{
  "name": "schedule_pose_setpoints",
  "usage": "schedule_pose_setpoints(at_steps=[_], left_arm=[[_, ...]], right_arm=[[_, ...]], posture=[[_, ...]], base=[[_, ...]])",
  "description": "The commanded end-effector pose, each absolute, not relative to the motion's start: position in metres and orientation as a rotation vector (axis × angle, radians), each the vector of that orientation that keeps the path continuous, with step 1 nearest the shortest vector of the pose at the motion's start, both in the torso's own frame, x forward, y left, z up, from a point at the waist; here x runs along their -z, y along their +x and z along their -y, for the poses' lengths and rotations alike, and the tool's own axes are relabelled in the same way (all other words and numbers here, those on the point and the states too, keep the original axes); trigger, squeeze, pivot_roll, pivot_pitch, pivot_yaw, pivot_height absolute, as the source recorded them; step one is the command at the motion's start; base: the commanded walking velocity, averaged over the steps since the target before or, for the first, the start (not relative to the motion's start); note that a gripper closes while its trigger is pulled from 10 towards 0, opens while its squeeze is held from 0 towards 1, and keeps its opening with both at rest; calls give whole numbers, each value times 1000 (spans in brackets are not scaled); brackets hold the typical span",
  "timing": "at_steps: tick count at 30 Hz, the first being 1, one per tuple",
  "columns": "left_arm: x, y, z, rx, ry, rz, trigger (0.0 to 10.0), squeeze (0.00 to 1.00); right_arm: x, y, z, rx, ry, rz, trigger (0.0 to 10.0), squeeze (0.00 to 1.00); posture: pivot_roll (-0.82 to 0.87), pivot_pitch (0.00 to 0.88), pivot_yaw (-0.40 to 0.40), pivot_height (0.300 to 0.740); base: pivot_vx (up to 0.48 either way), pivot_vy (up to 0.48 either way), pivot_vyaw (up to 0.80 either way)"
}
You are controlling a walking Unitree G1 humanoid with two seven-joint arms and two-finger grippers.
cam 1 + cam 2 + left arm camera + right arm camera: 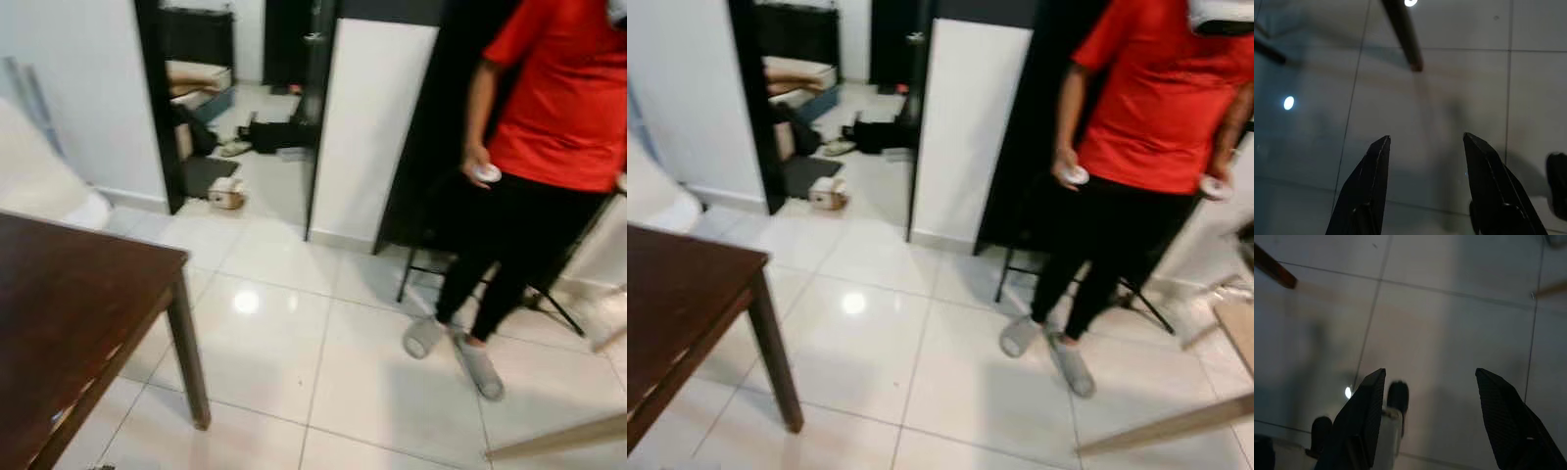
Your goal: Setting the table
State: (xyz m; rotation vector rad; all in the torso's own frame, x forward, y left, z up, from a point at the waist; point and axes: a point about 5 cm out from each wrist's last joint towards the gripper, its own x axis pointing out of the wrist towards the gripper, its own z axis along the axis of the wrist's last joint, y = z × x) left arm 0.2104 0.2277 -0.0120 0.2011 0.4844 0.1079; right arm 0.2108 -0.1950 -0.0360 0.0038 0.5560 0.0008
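Left eye view looks down on a dark wooden tabletop (59, 323) at the robot's left, its near corner and one leg (188, 357) standing on glossy white floor tiles (294, 362). Nothing lies on the part of the tabletop that shows, and no dishes or cutlery can be made out, so the setting seems not yet begun. A small box is in sight on the floor by the doorway.

Both arms hang low over the floor: the left hand (1425, 144) has its fingers spread and empty, and the right hand (1430, 377) is likewise spread and empty.

A person in a red shirt (568, 98) stands near, toward the right. The robot should probably keep well apart from them while walking to fetch tableware.
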Motion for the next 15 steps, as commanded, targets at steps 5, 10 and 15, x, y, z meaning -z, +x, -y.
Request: schedule_pose_setpoints(at_steps=[5, 10, 15], left_arm=[[20, 208, -227, -105, 200, -479, 10000, 0], [21, 208, -226, -102, 201, -477, 10000, 0], [22, 208, -225, -98, 201, -475, 10000, 0]], right_arm=[[41, 209, 197, 1, 5, -551, 10000, 0], [41, 209, 195, -3, 6, -546, 10000, 0], [42, 209, 196, 0, 8, -544, 10000, 0]], posture=[[38, 137, 47, 740], [37, 134, 48, 740], [37, 132, 47, 740]], base=[[0, 0, -775], [0, 0, -775], [0, 0, -775]])
